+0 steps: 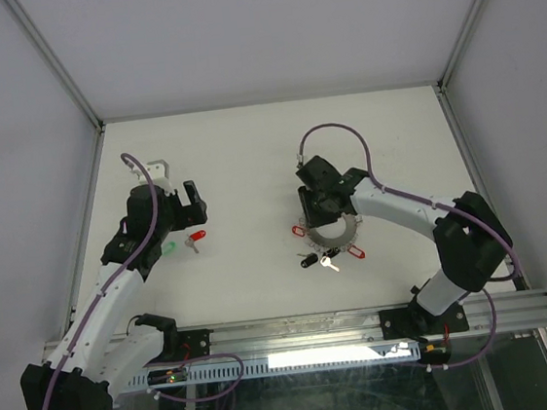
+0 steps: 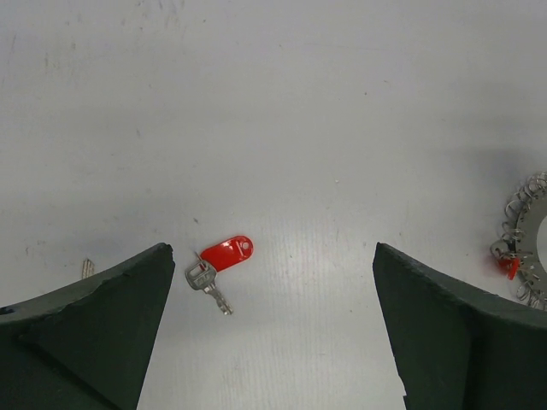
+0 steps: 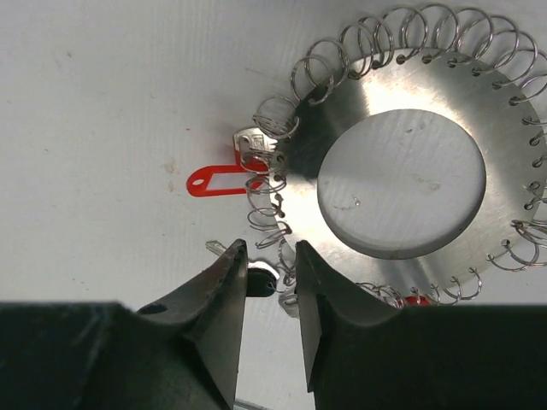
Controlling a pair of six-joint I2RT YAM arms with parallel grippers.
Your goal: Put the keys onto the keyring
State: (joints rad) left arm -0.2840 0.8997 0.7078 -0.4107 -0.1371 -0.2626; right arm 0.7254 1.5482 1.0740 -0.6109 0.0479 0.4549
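Red key point(image 1: 197, 237) lies near green key point(image 1: 169, 246)

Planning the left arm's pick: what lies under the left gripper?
The red-headed key lies on the table between the fingers of the open left gripper. A silvery tip sticks out beside one finger; that finger covers the rest.

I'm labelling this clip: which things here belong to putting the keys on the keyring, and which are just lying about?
Job: red-headed key; green-headed key; keyring; left gripper, open; right gripper beside the keyring.
Lying about: nothing stray; only two red-tagged keys, a black-headed key and a silver key already at the keyring.
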